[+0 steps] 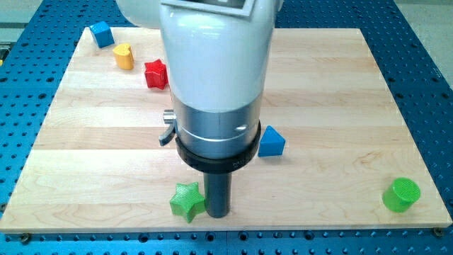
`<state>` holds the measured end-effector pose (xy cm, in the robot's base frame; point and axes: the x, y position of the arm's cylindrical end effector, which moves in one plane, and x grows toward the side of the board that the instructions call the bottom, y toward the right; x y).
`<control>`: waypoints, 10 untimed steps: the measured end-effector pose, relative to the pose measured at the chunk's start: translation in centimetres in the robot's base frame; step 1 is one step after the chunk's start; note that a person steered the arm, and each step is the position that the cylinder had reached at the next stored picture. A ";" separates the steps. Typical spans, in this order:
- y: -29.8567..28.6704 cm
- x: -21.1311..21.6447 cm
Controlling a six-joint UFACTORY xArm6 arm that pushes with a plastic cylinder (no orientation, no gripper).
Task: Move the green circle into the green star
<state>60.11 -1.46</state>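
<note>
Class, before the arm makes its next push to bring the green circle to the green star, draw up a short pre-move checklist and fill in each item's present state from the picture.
1. Green circle in view, near the view's bottom right: ok.
2. Green star in view, at the view's bottom edge: ok.
3. My tip placed behind the green circle for a push: not ok; it stands right beside the green star, far from the circle.
4. Path between circle and star free of blocks: ok; the blue block lies above that line.
5. Tip touching the star: cannot tell.
</note>
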 end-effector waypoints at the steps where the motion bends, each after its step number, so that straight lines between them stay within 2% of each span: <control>1: -0.2 -0.5; 3: 15.8 -4.2; 5: 34.6 -4.6; 6: 34.8 -2.4; 7: 30.2 1.5; 8: 26.7 0.9; 9: 32.4 -0.2; 10: 28.1 -1.1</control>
<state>58.97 26.67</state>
